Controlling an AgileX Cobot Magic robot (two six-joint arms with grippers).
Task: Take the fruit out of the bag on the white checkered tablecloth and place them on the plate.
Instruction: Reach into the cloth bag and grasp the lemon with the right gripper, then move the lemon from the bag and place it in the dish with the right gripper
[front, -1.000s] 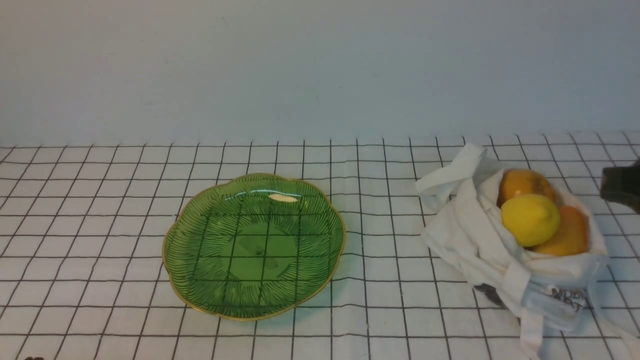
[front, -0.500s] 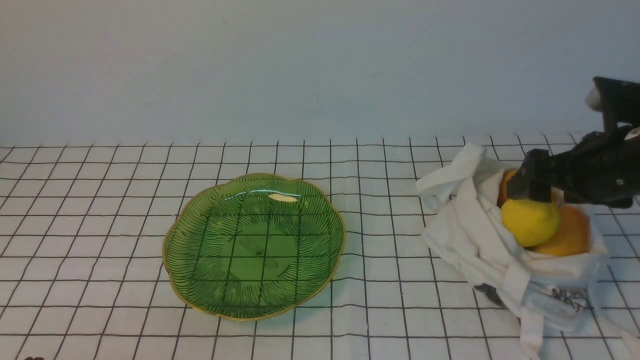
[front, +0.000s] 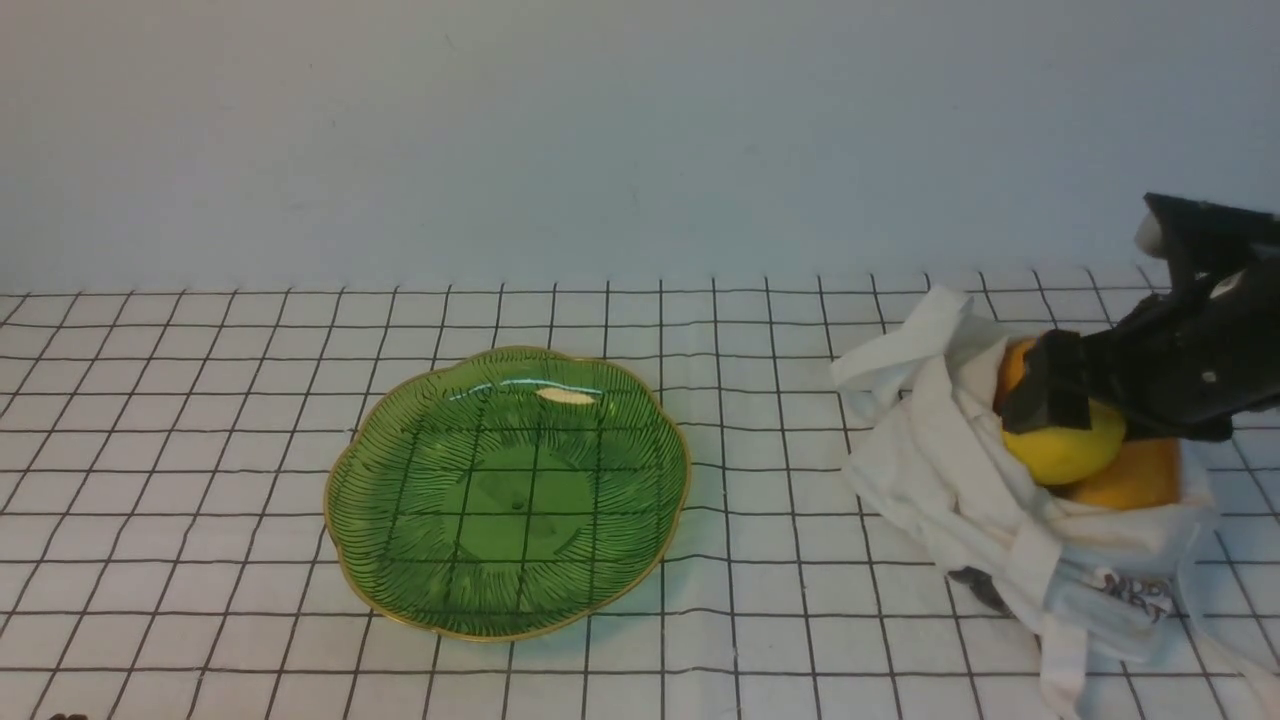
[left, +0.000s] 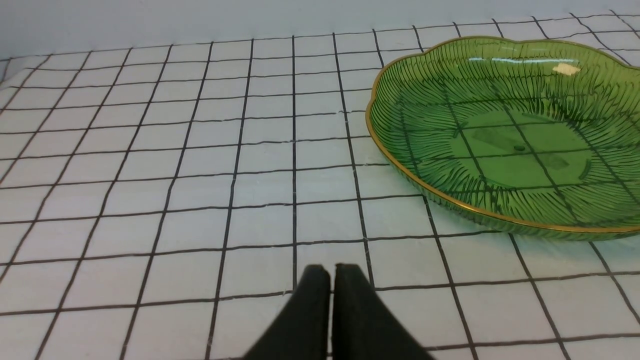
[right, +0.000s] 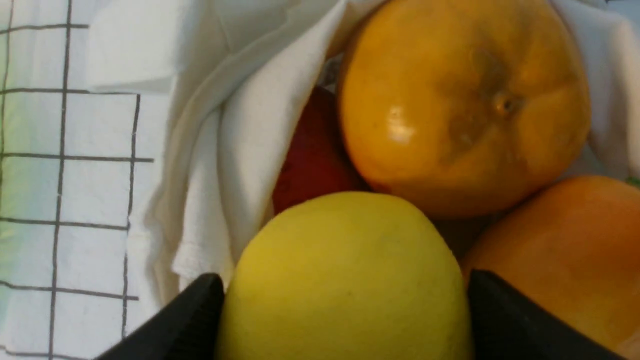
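The white cloth bag lies open at the right on the white checkered tablecloth. It holds the yellow lemon, a round orange fruit behind it and an elongated orange fruit beside it. My right gripper is open, its black fingers down on either side of the lemon. The round orange and the elongated one show beyond the lemon. The green plate sits empty at centre left. My left gripper is shut and empty, low over the cloth near the plate.
A dark red object lies deeper in the bag under the fruit. The bag's straps trail toward the plate and off the front right. A plain wall stands behind the table.
My right arm has come in from the right edge and dropped onto the bag, so its fingers now straddle the lemon. The fruit, bag and plate have stayed put.
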